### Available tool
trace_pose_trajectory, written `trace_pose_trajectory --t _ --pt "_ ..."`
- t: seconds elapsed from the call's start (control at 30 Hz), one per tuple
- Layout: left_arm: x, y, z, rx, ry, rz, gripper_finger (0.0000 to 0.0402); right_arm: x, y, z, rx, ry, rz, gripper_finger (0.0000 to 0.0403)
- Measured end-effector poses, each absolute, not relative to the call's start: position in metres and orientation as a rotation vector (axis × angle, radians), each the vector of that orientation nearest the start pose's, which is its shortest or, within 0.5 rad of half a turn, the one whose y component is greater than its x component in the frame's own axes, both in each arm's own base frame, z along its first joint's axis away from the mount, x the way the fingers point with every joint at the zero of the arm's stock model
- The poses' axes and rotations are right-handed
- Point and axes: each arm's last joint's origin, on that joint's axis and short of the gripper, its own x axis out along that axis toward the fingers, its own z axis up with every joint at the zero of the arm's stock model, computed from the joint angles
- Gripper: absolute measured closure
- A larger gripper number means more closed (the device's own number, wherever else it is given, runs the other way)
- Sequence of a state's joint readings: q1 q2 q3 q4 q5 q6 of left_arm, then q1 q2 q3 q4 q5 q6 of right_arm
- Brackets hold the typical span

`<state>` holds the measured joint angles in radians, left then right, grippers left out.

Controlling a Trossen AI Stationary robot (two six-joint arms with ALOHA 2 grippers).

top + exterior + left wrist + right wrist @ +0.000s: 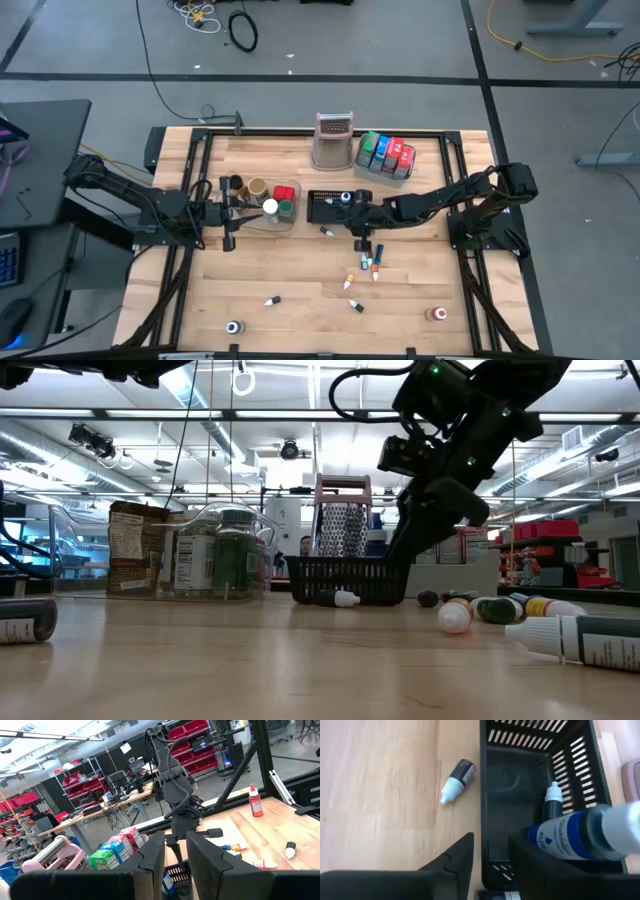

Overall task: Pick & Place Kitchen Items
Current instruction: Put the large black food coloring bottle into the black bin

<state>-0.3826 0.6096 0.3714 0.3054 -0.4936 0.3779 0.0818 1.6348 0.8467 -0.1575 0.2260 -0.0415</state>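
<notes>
Right pincer (490, 855), fingers slightly parted and holding nothing, hovers at the black mesh basket (487, 800) where a blue-labelled dropper bottle (570, 837) stands; more small bottles (365, 265) dot the wooden worktop (300, 290). Left pincer (228, 212), narrowly open, waits beside the clear tub (290, 222).

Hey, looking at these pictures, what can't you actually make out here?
- Right gripper: whether it grips the blue-labelled bottle; the bottle sits close and blurred in the right wrist view.
- Black mesh basket: its contents are too small in the high view, and the right wrist view cuts off its far end.
- Clear tub: its rear jars are hidden behind the front ones in the low view.
- Loose bottles: labels too small from above.
</notes>
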Motion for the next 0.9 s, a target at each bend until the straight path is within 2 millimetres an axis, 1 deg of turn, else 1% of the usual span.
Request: trace_pose_trajectory --t 0.13,0.23,0.43,0.57,0.7,0.8,0.83,0.9 --pt "0.143 -0.043 0.261 0.343 -0.040 0.120 0.0313 0.308 0.020 0.160 -0.174 0.924 -0.116 0.0252" --pt "0.144 -0.045 0.261 0.299 -0.046 0.073 0.0313 0.307 0.023 0.168 -0.172 0.888 -0.099 0.0240" --pt "0.150 -0.053 0.256 0.226 -0.048 -0.133 0.0313 0.306 0.030 0.200 -0.204 0.704 -0.065 0.0231" --pt "0.156 -0.059 0.251 0.109 -0.016 -0.257 0.0308 0.304 0.031 0.223 -0.252 0.571 -0.047 0.0232" --pt "0.164 -0.072 0.245 0.036 0.006 -0.350 0.0288 0.303 0.031 0.238 -0.277 0.478 -0.046 0.0232" --pt "0.170 -0.086 0.240 0.007 0.011 -0.445 0.0269 0.303 0.031 0.242 -0.263 0.448 -0.051 0.0231" --pt "0.172 -0.092 0.237 0.000 0.022 -0.503 0.0263 0.302 0.031 0.242 -0.263 0.449 -0.051 0.0231" --pt "0.172 -0.104 0.230 -0.013 0.051 -0.673 0.0252 0.302 0.031 0.241 -0.264 0.459 -0.050 0.0232"
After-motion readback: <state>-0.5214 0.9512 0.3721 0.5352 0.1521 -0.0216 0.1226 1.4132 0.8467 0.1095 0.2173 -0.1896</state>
